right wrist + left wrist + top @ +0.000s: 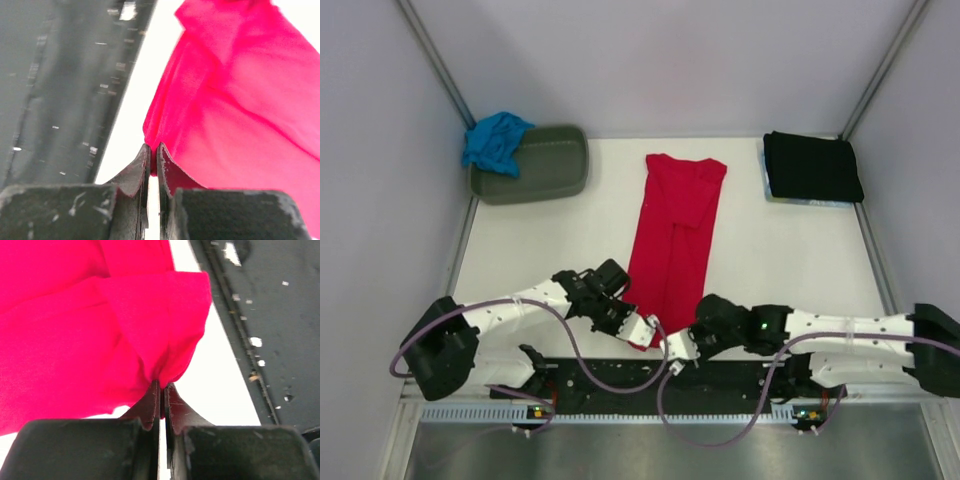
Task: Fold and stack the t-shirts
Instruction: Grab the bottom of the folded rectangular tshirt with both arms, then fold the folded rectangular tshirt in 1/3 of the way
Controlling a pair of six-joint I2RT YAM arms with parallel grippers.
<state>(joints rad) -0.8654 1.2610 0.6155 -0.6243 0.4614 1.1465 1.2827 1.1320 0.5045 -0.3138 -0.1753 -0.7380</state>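
Note:
The red t-shirt (675,235) lies mid-table, folded lengthwise into a long strip that runs from far to near. My left gripper (654,329) is shut on its near left corner, and in the left wrist view red cloth (75,340) is pinched between the fingertips of that gripper (162,386). Just to its right, my right gripper (677,346) is shut on the near right corner; the right wrist view shows the red fabric (240,100) clamped in this gripper (153,148). A folded black t-shirt (812,167) rests at the far right. A crumpled turquoise t-shirt (495,140) hangs over the tub.
A grey-green oval tub (542,165) stands at the far left. A black strip (650,375) runs along the table's near edge just on the near side of both grippers, and it also shows as the dark strip (260,315) and dark strip (60,75) in the wrist views. White walls enclose three sides.

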